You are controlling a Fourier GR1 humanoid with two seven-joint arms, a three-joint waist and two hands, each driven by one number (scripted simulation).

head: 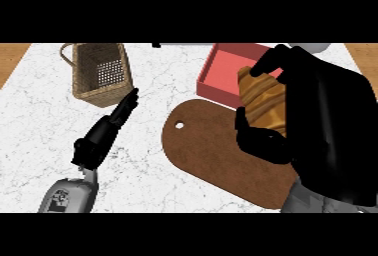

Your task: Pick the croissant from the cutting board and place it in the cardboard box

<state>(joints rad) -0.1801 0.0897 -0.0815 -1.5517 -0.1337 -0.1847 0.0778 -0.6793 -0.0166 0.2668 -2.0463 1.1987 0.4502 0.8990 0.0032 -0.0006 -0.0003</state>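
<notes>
Gripping the croissant (pixel 264 102), right hand (pixel 325 120) shows at 3 o'clock in the head view, fingers curled over the pastry's top and thumb hooked under its near end. Croissant is golden brown and stands on end, overlapping the 1 o'clock end of the cutting board (pixel 214 155) and the near edge of the red-pink cardboard box (pixel 225 70); whether it touches either, cannot tell. Box sits at 12 to 1 o'clock, just beyond the board. Left hand (pixel 103 135) at 9 o'clock, fingers straight and together, holding nothing, pointing toward a wicker basket (pixel 100 72) at 11 o'clock on the white marble counter (pixel 44 125).
</notes>
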